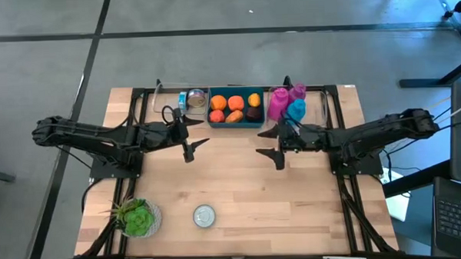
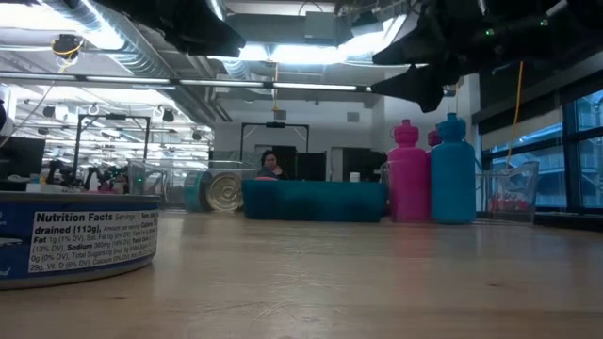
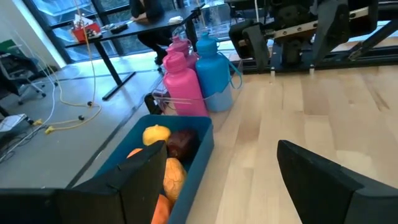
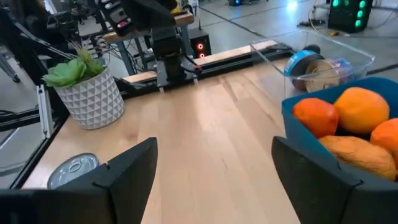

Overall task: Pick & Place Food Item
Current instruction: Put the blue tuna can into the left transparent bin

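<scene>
Fruit [image 1: 235, 108] sits piled in the blue bin [image 1: 236, 125] at the far edge of the bench [image 1: 232, 183], orange pieces and a dark red one, none of it lifted yet. On one side of the bin stand pink and blue bottles [image 1: 286, 103]; on the other a clear tray [image 1: 172, 95] holds two tins. Nearer me a can [image 1: 205, 216] lies flat on the bench, and a potted plant [image 1: 137, 217] stands at the near left corner.

I judge the step in hand to be the reach into the bin. To do it well I would pick the arm whose wrist view looks most squarely on a piece lying on top, come down from above rather than across the rim, and settle the fingers around one piece alone, keeping clear of the bin wall and the bottles just beside it. The fruit looks rounded, so a grip across the middle should keep it from rolling out.

My left tool [image 1: 189, 143] hovers over bare wood just in front of the bin's left end, fingers spread wide, holding and touching nothing. My right tool [image 1: 278, 148] hovers in front of the bottles, likewise wide apart and empty.
</scene>
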### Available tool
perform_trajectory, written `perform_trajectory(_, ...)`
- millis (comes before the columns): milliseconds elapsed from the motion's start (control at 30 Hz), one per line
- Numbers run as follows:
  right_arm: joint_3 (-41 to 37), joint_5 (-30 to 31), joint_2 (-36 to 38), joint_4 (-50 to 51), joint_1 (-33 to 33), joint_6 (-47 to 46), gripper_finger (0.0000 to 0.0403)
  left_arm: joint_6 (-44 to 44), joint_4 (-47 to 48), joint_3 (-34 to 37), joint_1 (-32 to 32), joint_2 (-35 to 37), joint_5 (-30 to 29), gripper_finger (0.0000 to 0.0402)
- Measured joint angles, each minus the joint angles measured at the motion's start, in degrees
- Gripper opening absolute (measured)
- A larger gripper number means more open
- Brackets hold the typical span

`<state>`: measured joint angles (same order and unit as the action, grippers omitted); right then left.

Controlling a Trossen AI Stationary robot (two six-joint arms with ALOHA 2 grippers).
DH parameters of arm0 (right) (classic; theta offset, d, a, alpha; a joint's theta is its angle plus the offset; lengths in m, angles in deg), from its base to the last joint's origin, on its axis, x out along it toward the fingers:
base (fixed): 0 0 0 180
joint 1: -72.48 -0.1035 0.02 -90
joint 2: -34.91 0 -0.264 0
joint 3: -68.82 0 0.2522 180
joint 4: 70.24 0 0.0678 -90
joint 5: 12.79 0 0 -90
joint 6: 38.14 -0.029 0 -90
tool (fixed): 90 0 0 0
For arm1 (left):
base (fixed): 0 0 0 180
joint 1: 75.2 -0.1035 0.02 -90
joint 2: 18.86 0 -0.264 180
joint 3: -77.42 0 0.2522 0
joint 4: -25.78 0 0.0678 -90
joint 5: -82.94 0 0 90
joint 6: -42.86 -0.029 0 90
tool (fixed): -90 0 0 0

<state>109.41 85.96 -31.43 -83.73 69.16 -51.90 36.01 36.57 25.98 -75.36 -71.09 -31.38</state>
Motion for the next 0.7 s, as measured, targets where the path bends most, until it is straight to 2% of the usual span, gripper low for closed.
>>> perform_trajectory(67,0.00,0.00,-0.07,0.19,0.02,-1.37,0.0314,0.34,0.02,0.00,0.00,0.00,0.02,0.0292)
perform_trajectory(200,-0.04,0.50,-0.60,0.02,0.02,-5.28,0.0314,7.29,-1.27,0.00,0.00,-0.04,-0.44,0.0292)
perform_trajectory(367,-0.02,0.45,-1.04,-0.70,-0.08,-4.51,0.0314,11.82,-6.36,-0.02,0.00,-0.04,-1.71,0.0292)
perform_trajectory(567,0.00,0.28,-1.03,-10.06,-2.73,0.91,0.0314,15.99,-11.04,-0.02,0.00,-0.04,-1.94,0.0292)
perform_trajectory(700,0.00,1.76,-1.03,-16.15,-5.60,3.92,0.0314,15.62,-12.37,-0.04,0.22,-0.04,-1.83,0.0292)
